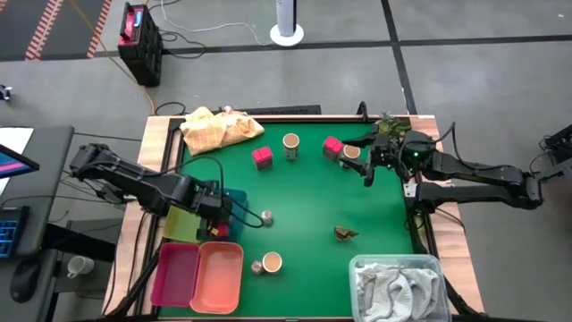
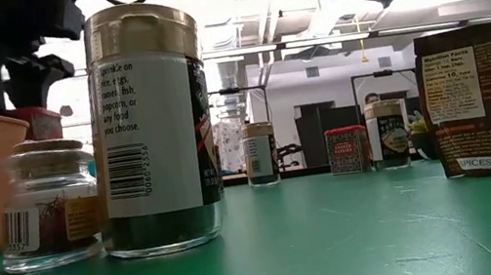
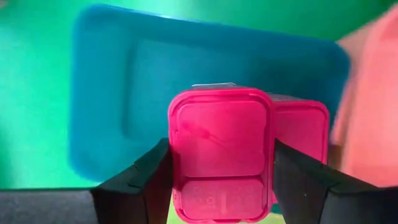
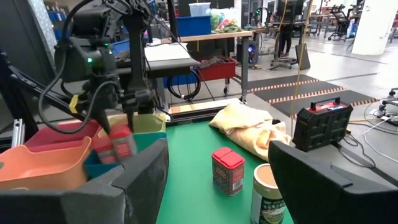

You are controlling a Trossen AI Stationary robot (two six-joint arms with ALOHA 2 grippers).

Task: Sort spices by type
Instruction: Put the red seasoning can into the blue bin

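Over the blue tray (image 3: 99, 81), left pincer (image 3: 221, 168) pinches a pink packet (image 3: 221, 155) (right pincer (image 4: 217, 186) spread).

**Table stock, by kind**
- Pink-red tin (image 1: 262, 157): 3 certain. Two stand far centre and one is at left, clamped in the left gripper (image 3: 221, 168). A possible fourth sits just behind the held one, partly hidden.
- Tan-lidded round jar (image 1: 291, 143): 3. Two far, one near centre.
- Small glass jar (image 1: 256, 266): 2, one just beside the near jar, one by the blue tray.
- Brown pouch (image 1: 345, 233): 1, right of centre.
- Tray (image 1: 174, 273): 4, left side: blue, yellow-green, pink, salmon.
- Yellow cloth (image 1: 219, 130): 1, far left.
- Clear bin (image 1: 359, 265): 1, near right.
- Grey-white towel (image 1: 393, 288): 1, in the bin.
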